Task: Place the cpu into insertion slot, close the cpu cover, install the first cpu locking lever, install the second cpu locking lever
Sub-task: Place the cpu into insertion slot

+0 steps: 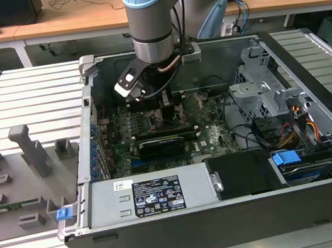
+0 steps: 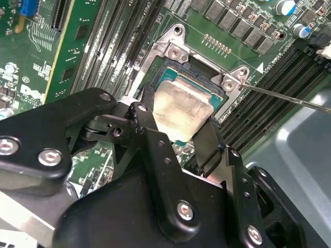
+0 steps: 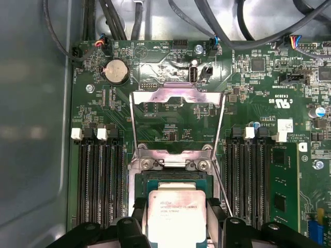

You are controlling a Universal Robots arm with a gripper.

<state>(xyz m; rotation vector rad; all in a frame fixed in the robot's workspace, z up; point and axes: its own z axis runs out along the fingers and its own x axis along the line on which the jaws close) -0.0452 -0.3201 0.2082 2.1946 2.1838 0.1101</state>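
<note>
My gripper (image 1: pixel 166 108) reaches down into the open computer case. In both wrist views it is shut on the cpu (image 2: pixel 183 108), its black fingers (image 2: pixel 150 121) pressing two opposite sides. The cpu (image 3: pixel 176 217) is silvery side up and sits low over the near part of the insertion slot (image 3: pixel 176 178). I cannot tell if it touches the slot (image 2: pixel 181 72). The cpu cover (image 3: pixel 176 97), a metal frame with a wide window, stands flipped open beyond the slot. A thin locking lever rod (image 2: pixel 289 99) sticks out beside the socket (image 3: pixel 221 188).
Long black memory slots (image 3: pixel 101 181) flank the socket on both sides. A black expansion card (image 1: pixel 166 143) lies across the board. The power supply (image 1: pixel 152 196), drive cage (image 1: pixel 262 92) and cables crowd the case. A grey fixture plate (image 1: pixel 16 181) lies at the exterior view's left.
</note>
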